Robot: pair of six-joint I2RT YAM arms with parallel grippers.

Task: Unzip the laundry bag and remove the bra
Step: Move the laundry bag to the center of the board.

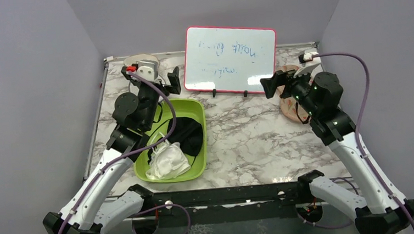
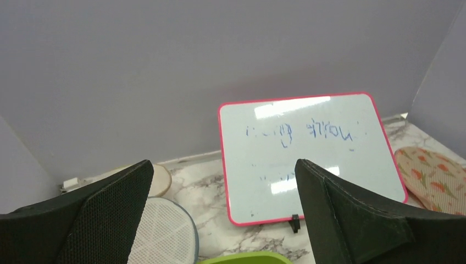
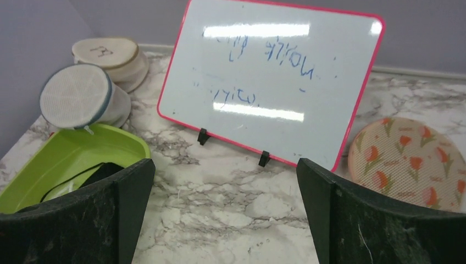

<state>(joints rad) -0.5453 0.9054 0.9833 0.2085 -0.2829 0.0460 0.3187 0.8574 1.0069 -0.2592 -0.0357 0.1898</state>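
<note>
- Marble table (image 1: 239, 142): work surface under both arms.
- Whiteboard (image 1: 229, 58): propped upright ahead of both jaw pairs.
- Green tub (image 1: 188, 104): set below left jaws; judged drop spot for garments.
- Laundry bag (image 3: 409, 162): laid flat ahead-right of right jaws, well apart from them. Zip not made out.
- Left gripper (image 2: 222, 165), right gripper (image 3: 225, 165): jaws spread wide, nothing gripped, held above table. Judged pre-approach.
- Bra: not seen; presumed inside bag.
- Top view: bag largely hidden by right arm.
- Right wrist view: print shown plainly.
- Left wrist view: bag seen far right of jaws.
</note>
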